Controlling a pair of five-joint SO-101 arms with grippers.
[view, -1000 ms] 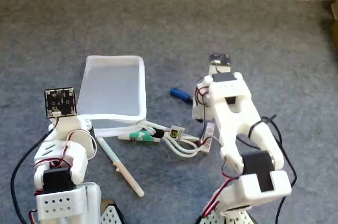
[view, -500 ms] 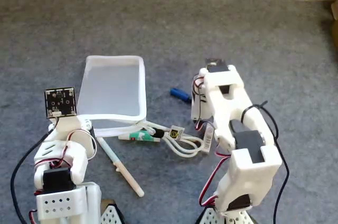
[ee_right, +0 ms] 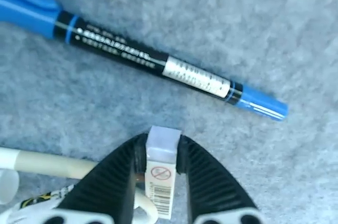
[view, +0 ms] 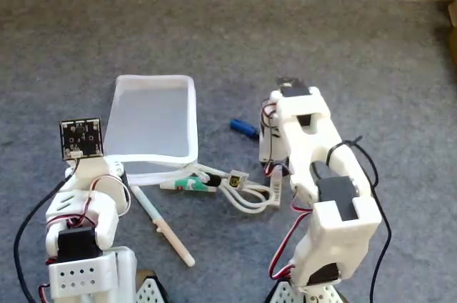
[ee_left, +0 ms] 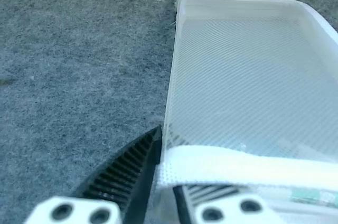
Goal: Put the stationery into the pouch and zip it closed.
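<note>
From above, the pouch (view: 153, 113) lies on the carpet (view: 357, 46), mouth toward the arms, with a pencil (view: 163, 225) loose nearby; loading seems under way. At the left wrist, the left gripper (ee_left: 166, 182) pinches the pouch's near rim (likely propping the mouth). At the right wrist, the right gripper (ee_right: 161, 147) is clamped on a white cable's barcode tag (ee_right: 160, 179) beside a blue marker (ee_right: 142, 57). Next it should lift the cable clear and swing to the mouth; the far carpet gives room.
</note>
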